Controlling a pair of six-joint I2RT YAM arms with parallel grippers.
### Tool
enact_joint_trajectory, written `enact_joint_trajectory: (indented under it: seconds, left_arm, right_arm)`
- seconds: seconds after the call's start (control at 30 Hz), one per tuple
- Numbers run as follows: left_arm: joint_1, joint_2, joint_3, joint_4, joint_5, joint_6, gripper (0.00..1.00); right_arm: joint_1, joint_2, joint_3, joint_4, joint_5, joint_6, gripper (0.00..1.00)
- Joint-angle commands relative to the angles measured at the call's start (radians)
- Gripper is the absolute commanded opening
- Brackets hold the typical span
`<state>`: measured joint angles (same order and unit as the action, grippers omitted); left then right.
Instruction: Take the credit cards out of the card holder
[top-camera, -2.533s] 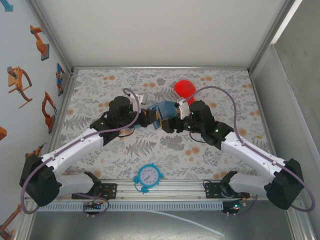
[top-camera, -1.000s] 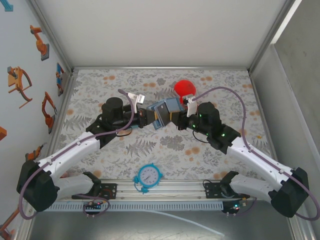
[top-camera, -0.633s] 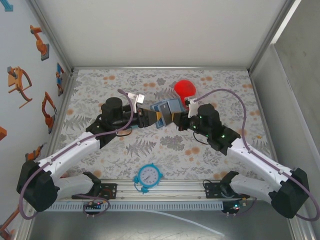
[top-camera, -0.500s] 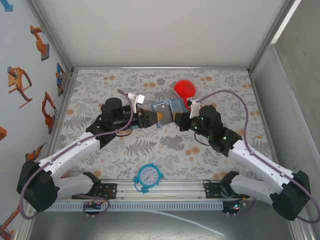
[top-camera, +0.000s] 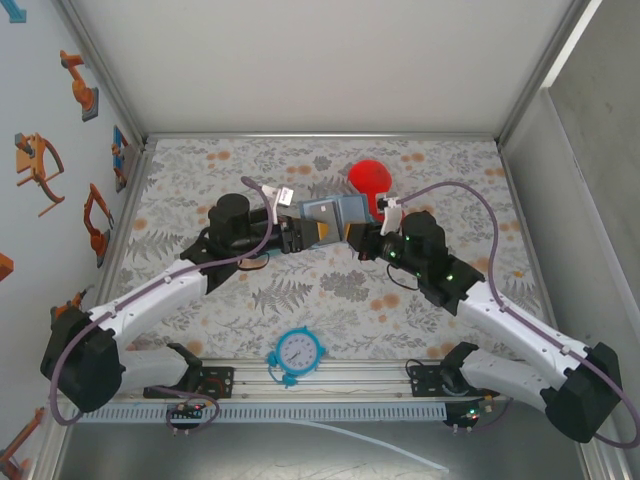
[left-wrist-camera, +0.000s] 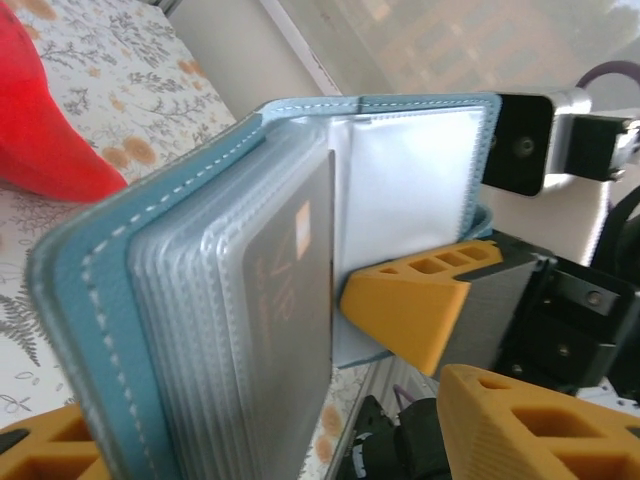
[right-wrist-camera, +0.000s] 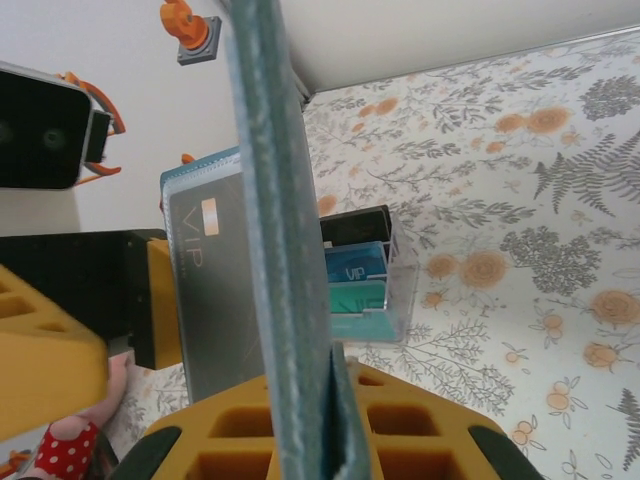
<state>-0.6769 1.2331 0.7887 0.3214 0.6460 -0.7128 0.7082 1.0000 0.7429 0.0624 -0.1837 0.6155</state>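
Observation:
The slate-blue card holder (top-camera: 338, 212) hangs open above the middle of the table, between the two grippers. My right gripper (top-camera: 362, 238) is shut on one cover flap (right-wrist-camera: 283, 300), its yellow fingers (right-wrist-camera: 420, 420) pressed to either side of it. My left gripper (top-camera: 300, 233) is open. Its yellow fingers (left-wrist-camera: 535, 425) stand wide apart around the stack of clear sleeves (left-wrist-camera: 190, 330), and the right-hand finger is clear of the stack. A grey VIP credit card (left-wrist-camera: 292, 290) sits in the front sleeve and also shows in the right wrist view (right-wrist-camera: 210, 290).
A clear box of cards (right-wrist-camera: 365, 280) with black, blue and teal edges lies on the floral table (top-camera: 440, 180) below the holder. A red object (top-camera: 370, 178) sits just behind the holder. A blue clock (top-camera: 297, 352) lies near the front rail.
My left gripper was shut on the holder's sleeves and has opened. The card holder has shifted slightly toward the back, now in the right gripper.

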Motion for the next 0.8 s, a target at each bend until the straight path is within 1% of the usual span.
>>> enact_joint_trajectory:
  seconds: [0.0,0.07,0.23,0.3,0.33,0.37,0.43,0.47,0.6,0.7,0.77]
  left_arm:
    - [0.005,0.013,0.017,0.008,-0.018,0.008,0.53]
    - [0.005,0.017,0.015,-0.004,-0.031,0.018,0.45]
    - [0.010,0.011,0.011,-0.056,-0.071,0.045,0.16]
    - [0.015,0.006,0.000,-0.055,-0.079,0.048,0.08]
    - [0.017,0.003,-0.006,-0.052,-0.080,0.049,0.03]
    - [0.021,-0.001,-0.007,-0.052,-0.078,0.053,0.00]
    - [0.023,-0.005,-0.009,-0.060,-0.076,0.061,0.00]
    - [0.024,-0.007,-0.011,-0.060,-0.073,0.069,0.00]
    - [0.025,-0.019,-0.011,-0.073,-0.059,0.095,0.00]
    - [0.029,-0.035,-0.008,-0.112,-0.066,0.123,0.00]
    - [0.030,-0.043,-0.006,-0.130,-0.066,0.139,0.00]
  right_arm:
    - [-0.004,0.005,-0.008,0.068,-0.030,0.031,0.00]
    - [-0.004,0.007,-0.011,0.068,-0.031,0.032,0.00]
    - [-0.004,-0.005,-0.014,0.052,-0.015,0.027,0.00]
    - [-0.004,-0.010,-0.014,0.039,-0.002,0.022,0.00]
    - [-0.005,-0.011,-0.014,0.031,0.006,0.019,0.03]
    - [-0.006,-0.011,-0.014,0.023,0.014,0.017,0.10]
    - [-0.006,-0.011,-0.013,0.009,0.027,0.013,0.19]
    - [-0.007,-0.010,-0.011,0.003,0.033,0.010,0.21]
    - [-0.007,-0.012,-0.004,-0.031,0.064,0.001,0.28]
    - [-0.008,-0.027,-0.003,-0.063,0.107,-0.008,0.35]
    - [-0.013,-0.038,-0.003,-0.085,0.139,-0.011,0.37]
